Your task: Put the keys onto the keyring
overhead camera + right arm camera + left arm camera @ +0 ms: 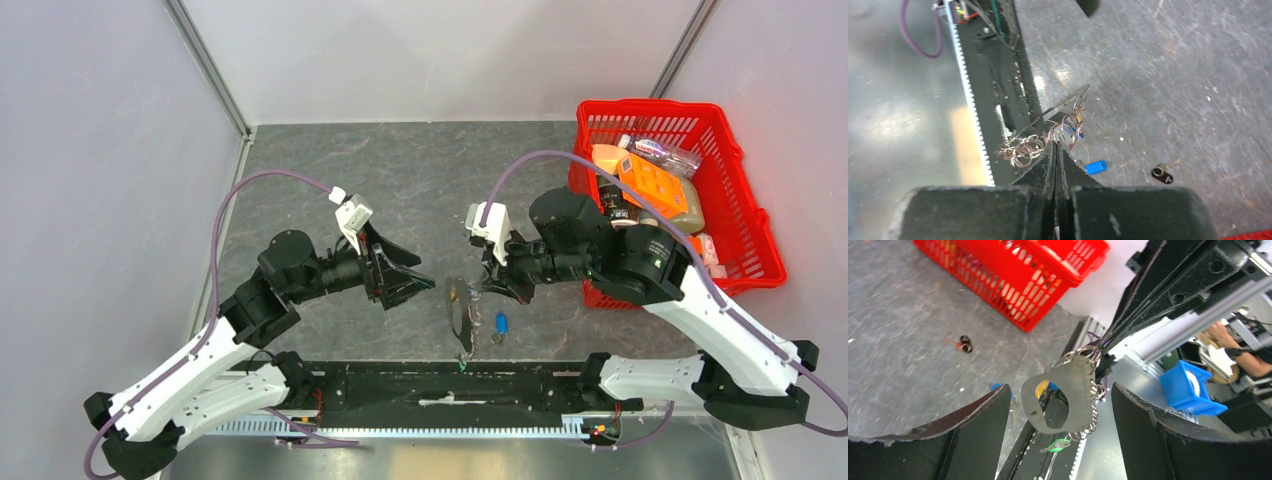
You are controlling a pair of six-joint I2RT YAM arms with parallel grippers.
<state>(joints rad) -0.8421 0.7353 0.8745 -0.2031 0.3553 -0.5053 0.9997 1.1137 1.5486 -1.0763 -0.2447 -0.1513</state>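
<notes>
Probably light, stiff and slippery, the keyring (1078,385) dangles from my clamped right claw (1055,145); my left claw (1060,387) gapes wide, so I'd pinch its flat faces.

Both arms share one build. The left arm (195,368) and the right arm (735,335) have long white shells on their lower links. These shells sit in angular black joint blocks. Further out, the arms turn to black cylindrical motor housings. A lilac cable (275,173) runs along the left arm from its base end to its wrist, and a matching cable (545,154) does the same on the right arm. The left wrist bears a small white camera mount (352,216), and the right wrist mount (490,222) looks alike. The left gripper (425,275) and the right gripper (1055,146) are matte black. Their broad, wedge-shaped fingers (973,440) have rough, grainy edges.
</notes>
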